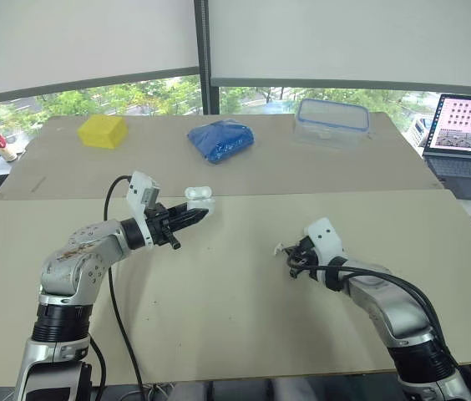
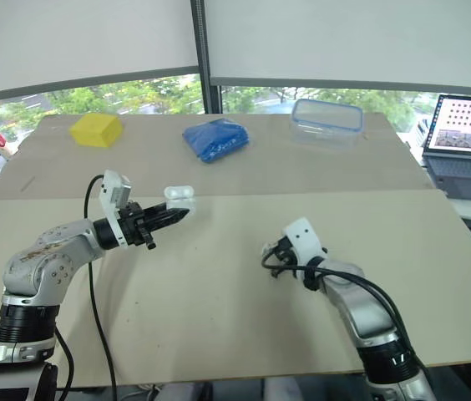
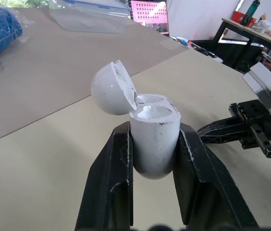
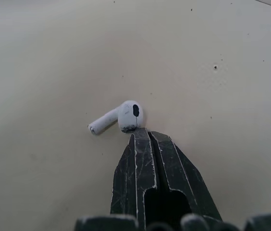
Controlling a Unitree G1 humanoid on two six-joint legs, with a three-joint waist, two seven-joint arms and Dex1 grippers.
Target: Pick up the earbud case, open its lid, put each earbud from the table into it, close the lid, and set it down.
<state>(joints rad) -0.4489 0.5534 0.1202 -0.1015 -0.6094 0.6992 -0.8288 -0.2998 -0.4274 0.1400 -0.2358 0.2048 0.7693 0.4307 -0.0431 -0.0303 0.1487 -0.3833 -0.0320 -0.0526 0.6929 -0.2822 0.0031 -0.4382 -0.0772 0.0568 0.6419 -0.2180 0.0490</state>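
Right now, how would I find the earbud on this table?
Look at the big beige table. Near its middle, at the tip of the right claw, lies the earbud. It is tiny, white, with a short stem, unlike the bigger open case in the left claw.

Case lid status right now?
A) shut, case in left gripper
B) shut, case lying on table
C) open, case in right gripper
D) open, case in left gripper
D: the left wrist view shows the earbud case clamped between the fingers of the left gripper, with its lid hinged back and open.
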